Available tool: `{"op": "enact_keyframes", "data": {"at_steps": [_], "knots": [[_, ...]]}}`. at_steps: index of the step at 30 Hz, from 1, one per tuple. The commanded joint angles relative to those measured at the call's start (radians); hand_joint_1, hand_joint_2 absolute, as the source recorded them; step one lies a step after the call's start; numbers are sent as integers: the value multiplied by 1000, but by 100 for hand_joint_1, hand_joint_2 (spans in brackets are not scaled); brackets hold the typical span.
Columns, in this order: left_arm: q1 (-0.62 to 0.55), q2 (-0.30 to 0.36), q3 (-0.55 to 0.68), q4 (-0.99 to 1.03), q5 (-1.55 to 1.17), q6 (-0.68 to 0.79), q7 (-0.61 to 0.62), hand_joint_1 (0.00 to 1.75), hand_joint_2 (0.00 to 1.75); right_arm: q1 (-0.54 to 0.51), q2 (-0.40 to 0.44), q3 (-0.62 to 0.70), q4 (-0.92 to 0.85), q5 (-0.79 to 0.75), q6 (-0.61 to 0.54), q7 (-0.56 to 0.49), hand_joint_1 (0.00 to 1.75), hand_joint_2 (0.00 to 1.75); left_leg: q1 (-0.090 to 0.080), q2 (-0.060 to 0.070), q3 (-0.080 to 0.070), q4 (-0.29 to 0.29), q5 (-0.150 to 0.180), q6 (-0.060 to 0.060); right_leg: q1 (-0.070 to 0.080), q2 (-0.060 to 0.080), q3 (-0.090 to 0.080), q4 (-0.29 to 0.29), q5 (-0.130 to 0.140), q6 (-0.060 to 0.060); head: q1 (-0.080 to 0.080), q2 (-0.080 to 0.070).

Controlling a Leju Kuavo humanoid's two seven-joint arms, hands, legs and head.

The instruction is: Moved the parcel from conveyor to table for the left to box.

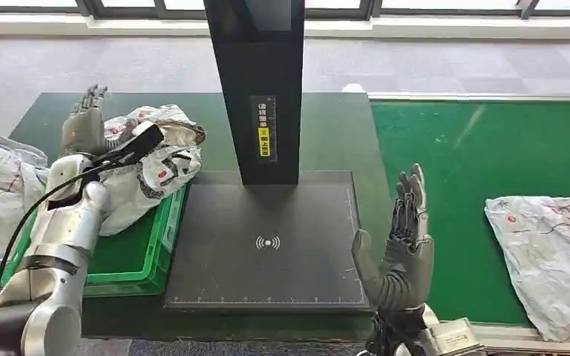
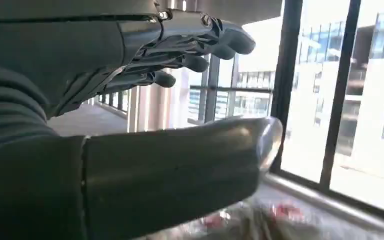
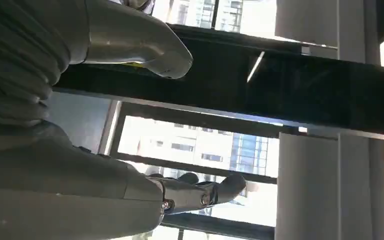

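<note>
We see the parcel (image 1: pixel 545 256) lying flat on the green conveyor (image 1: pixel 453 156), right of the right hand (image 1: pixel 403 245), not touching. R hand upright, fingers apart, nothing held. Left hand (image 1: pixel 84 122) raised above bagged parcels (image 1: pixel 148 167) in the green crate (image 1: pixel 130 259), fingers spread, empty. Black scan plate (image 1: pixel 267 245) sits btwn the hands.

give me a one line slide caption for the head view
Both hands raised open, the left hand over a parcel in the green box, the right hand beside the scanner plate, another parcel waiting on the conveyor.
</note>
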Motion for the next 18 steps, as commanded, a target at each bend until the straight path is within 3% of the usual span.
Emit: {"op": "enact_keyframes", "data": {"at_steps": [1,9,13,14,18], "knots": [[257,-111,-52,-541,-32,48,47,0,0,36,-2,-39,-32,31,-12,1,0,175,0,-3,1,-1,0,1,0,-2,2,-2,-1,1,0,0],[349,-116,-41,-679,-2,154,36,0,0,41,-3,-38,-34,40,-22,1,0,175,0,0,-2,0,-1,1,0,-1,-1,-1,-1,0,0,0],[471,-162,-71,-773,259,229,-117,0,0,57,56,-141,7,106,-9,1,0,175,-1,1,2,-3,-1,1,0,0,2,-3,-1,0,0,0],[527,-185,-105,-807,455,200,-224,0,0,57,98,-217,40,159,-12,14,0,175,0,0,2,-3,-1,1,0,-1,3,-4,-1,0,0,0],[539,-197,-117,-806,450,213,-235,0,0,53,103,-237,46,161,5,6,0,175,-1,-2,3,-3,-1,1,0,-2,4,-4,-1,0,0,0]]}}
